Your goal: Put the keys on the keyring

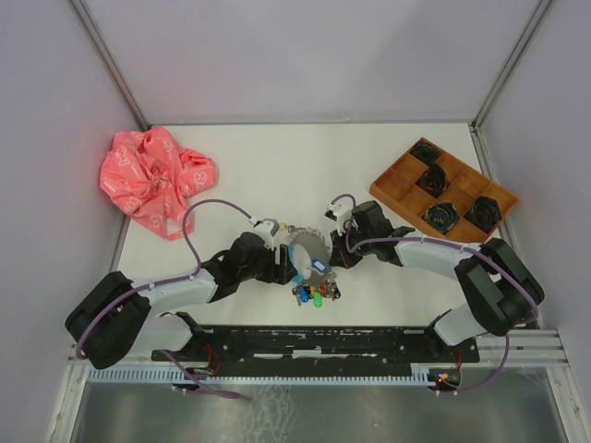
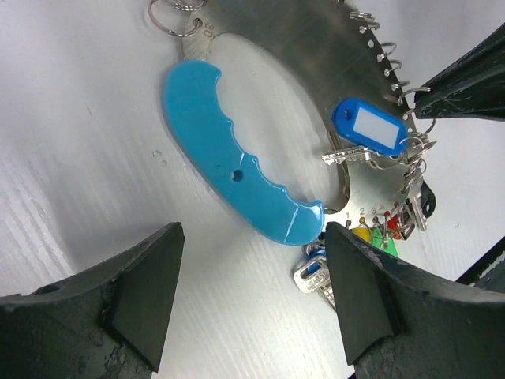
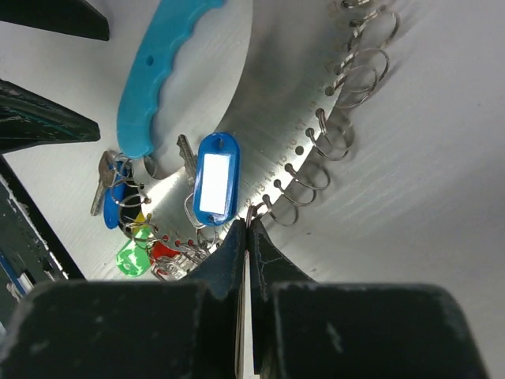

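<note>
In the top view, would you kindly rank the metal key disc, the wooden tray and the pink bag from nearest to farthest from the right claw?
1. metal key disc, right beside the right claw, on its left.
2. wooden tray, farther back, to the right.
3. pink bag, far across on the left.
</note>
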Controlling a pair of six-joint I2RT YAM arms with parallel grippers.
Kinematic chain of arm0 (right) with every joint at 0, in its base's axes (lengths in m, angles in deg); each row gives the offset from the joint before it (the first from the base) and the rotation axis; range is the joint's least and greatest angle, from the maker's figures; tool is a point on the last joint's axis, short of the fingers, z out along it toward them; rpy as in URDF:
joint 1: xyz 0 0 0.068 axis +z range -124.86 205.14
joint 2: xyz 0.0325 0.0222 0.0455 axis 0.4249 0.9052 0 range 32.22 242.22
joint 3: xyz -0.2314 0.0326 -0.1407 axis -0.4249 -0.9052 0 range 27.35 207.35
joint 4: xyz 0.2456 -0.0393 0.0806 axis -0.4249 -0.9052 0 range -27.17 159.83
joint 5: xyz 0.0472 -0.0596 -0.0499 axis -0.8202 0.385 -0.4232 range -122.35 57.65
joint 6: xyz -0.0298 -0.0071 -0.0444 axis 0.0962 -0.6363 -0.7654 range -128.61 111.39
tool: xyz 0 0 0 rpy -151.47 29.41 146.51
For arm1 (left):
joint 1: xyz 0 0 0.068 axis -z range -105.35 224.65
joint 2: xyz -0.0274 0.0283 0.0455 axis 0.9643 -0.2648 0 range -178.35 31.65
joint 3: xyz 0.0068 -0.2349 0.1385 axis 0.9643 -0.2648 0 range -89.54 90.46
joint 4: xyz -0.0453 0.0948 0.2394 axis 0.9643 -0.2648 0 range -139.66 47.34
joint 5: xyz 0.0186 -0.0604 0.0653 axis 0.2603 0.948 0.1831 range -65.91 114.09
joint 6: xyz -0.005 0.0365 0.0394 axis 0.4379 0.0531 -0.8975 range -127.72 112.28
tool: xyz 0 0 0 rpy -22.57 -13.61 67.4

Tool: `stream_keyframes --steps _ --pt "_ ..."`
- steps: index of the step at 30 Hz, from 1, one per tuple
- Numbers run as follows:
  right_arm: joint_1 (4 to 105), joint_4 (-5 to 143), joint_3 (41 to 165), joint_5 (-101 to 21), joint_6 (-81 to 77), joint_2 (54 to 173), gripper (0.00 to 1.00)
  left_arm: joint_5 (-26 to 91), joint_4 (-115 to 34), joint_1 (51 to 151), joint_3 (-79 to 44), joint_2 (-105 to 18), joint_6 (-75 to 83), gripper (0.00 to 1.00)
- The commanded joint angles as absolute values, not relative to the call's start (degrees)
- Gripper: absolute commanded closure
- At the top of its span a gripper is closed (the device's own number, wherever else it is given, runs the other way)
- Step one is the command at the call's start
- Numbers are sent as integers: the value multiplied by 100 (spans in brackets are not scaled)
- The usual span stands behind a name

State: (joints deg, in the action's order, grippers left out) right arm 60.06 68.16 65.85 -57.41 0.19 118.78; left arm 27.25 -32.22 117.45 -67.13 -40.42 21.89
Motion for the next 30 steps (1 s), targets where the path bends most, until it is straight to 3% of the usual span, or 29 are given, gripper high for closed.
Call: stream_keyframes --steps 1,10,16,25,30 --pt "6215 6246 7154 -5666 -524 11406 97 2734 -3027 11718 -6794 -3518 1766 22" --pt "6361 5364 7626 -5712 -2007 10298 98 2795 -2136 11710 -6912 -2388 1111 23" --pt "6354 6288 7328 -6542 -2659 9526 99 3018 -1305 11702 -6936 -2021 493 23" --pt "6349 6868 7251 -7020 -3357 9540 99 3985 861 11709 -7407 -2472 -532 27" --pt "6347 6602 7235 -7064 -3611 9874 98 4697 995 11709 -7390 -2996 -1263 34"
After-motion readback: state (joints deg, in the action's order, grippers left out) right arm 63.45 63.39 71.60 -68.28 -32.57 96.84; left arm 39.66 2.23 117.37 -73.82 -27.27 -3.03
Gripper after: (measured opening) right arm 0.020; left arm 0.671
